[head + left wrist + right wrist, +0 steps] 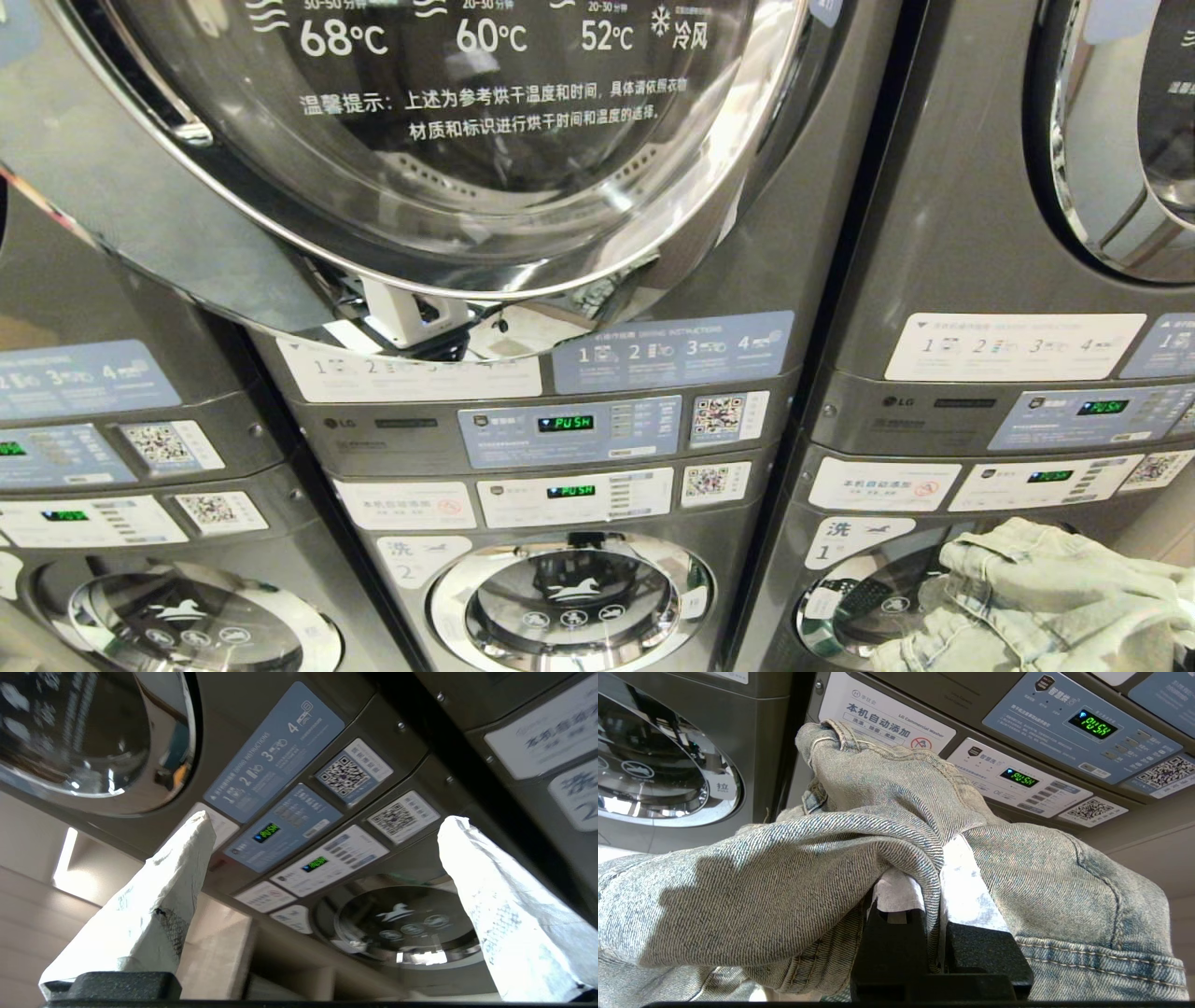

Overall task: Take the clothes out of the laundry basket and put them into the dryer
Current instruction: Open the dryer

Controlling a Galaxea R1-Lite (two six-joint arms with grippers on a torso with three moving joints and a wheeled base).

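Head view, left to right, we list: dryer door [448,140], swung open at upper left; control panels [569,434] reading PUSH at centre; pale denim garment [1036,597] at lower right, before the right-hand washer window. Left claw [322,858]: we log its white-wrapped fingers [159,896] spread wide, gripping nothing, facing the panels. Right claw [936,891]: clamped tight on a fold of the denim garment [784,877].

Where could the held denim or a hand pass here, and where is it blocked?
The dryer door appears swung out, hiding the drum opening. Free air lies between the left gripper fingers, spread and empty, facing the control panels. Crowded: the denim garment bunches over the right gripper, against the right-hand machine.
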